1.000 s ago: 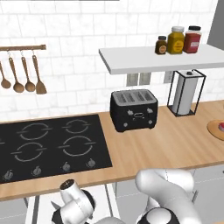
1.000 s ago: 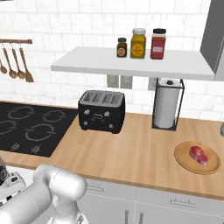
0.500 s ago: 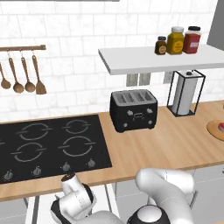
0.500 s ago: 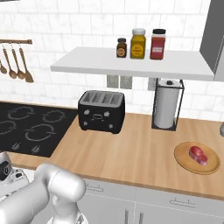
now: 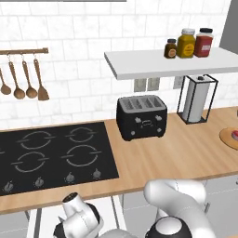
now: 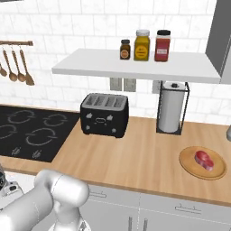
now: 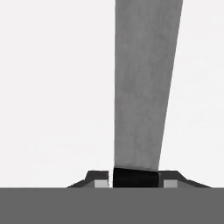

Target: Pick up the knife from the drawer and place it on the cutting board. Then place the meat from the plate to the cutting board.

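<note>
While the arm (image 5: 172, 209) reaches low below the counter (image 6: 135, 158), the drawer (image 7: 52, 87) shows white behind the knife (image 7: 144, 87). Gripper (image 7: 134, 178) is clenched on the knife: fingertips (image 7: 98, 180) flank the black handle, grey blade running away from the hand. Plate (image 6: 219, 169) sits on the counter right of the toaster (image 6: 104, 114), meat (image 6: 204, 160) on it.

The arm (image 5: 179, 204) is glossy white with fat rounded links, dark grey joint rings and small dark fingertips (image 7: 100, 179).
</note>
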